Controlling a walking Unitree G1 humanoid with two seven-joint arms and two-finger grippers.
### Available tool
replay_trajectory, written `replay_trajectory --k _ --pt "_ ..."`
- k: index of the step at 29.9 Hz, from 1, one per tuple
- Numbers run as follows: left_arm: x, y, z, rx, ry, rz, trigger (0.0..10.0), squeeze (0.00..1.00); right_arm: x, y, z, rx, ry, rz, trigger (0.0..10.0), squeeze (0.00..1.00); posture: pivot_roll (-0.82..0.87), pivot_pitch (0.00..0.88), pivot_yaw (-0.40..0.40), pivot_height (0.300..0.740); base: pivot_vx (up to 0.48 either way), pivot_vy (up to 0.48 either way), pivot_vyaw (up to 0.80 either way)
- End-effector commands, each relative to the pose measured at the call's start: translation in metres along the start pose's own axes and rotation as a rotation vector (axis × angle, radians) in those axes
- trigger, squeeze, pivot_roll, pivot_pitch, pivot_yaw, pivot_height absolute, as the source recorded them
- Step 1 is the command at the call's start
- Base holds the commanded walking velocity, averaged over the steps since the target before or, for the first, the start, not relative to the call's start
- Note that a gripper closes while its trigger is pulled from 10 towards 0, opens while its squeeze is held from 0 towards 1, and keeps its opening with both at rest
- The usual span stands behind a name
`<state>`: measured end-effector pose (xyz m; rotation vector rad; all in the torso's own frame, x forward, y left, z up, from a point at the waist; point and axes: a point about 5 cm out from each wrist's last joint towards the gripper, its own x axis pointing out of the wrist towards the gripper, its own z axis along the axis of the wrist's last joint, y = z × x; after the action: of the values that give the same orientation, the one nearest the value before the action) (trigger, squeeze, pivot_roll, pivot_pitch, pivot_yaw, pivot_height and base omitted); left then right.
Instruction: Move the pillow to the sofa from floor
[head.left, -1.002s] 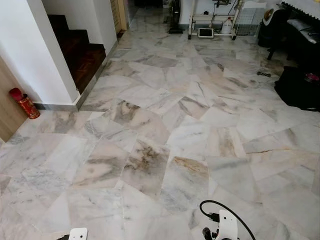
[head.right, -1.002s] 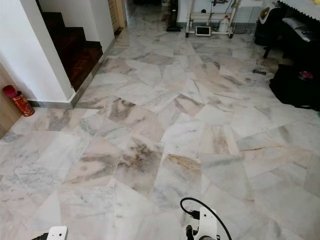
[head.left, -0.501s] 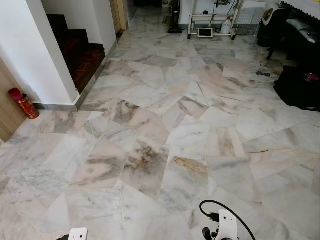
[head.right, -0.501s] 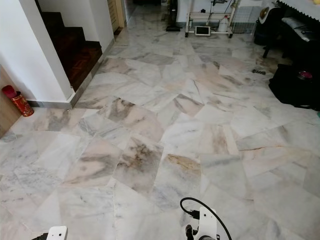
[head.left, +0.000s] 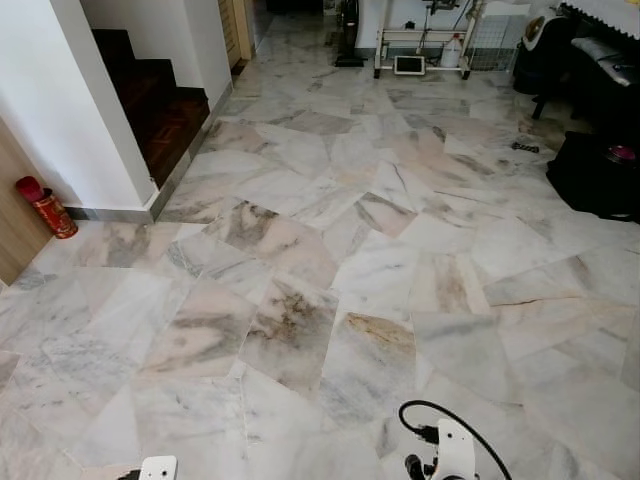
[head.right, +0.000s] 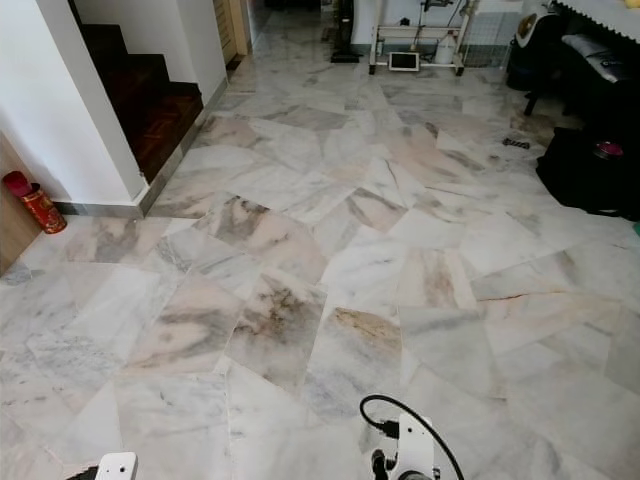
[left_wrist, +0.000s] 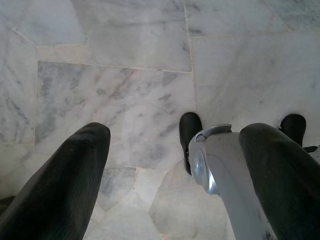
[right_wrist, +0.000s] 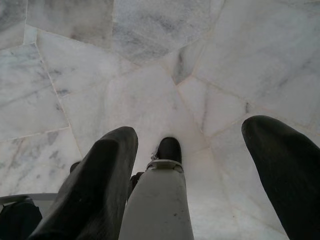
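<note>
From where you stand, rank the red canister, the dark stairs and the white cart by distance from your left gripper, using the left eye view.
1. Red canister, left, by the wall.
2. Dark stairs, upper left.
3. White cart, far end of the room.

Left gripper hangs low over the marble floor.

The right arm (head.left: 455, 450) ends in a white housing with black fittings, and a thin black cable (head.left: 440, 408) loops over it. The left arm (head.left: 157, 467) shows a white, rounded block. Each wrist camera sees 2 long, matte black fingers (left_wrist: 70, 185) (right_wrist: 95, 190), plus silver-grey legs (left_wrist: 225, 180) with black feet (right_wrist: 169, 149).
</note>
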<state>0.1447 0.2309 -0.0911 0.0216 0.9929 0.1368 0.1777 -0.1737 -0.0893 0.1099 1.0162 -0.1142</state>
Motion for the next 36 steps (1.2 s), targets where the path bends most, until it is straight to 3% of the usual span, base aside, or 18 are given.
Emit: replay_trajectory --k 1,36 --pt "-0.0019 0.0024 -0.0089 -0.015 0.032 0.008 10.0 0.00 -0.0004 -0.0010 -0.0034 -0.003 0.012 -0.003 10.0 0.00 -0.05 0.000 0.001 0.740 0.000 0.000 0.00" --pt "-0.0023 0.0050 -0.0090 -0.014 0.030 0.010 10.0 0.00 -0.0004 0.0011 -0.0039 0.000 0.007 0.000 10.0 0.00 -0.03 0.000 0.005 0.740 -0.280 0.000 0.00"
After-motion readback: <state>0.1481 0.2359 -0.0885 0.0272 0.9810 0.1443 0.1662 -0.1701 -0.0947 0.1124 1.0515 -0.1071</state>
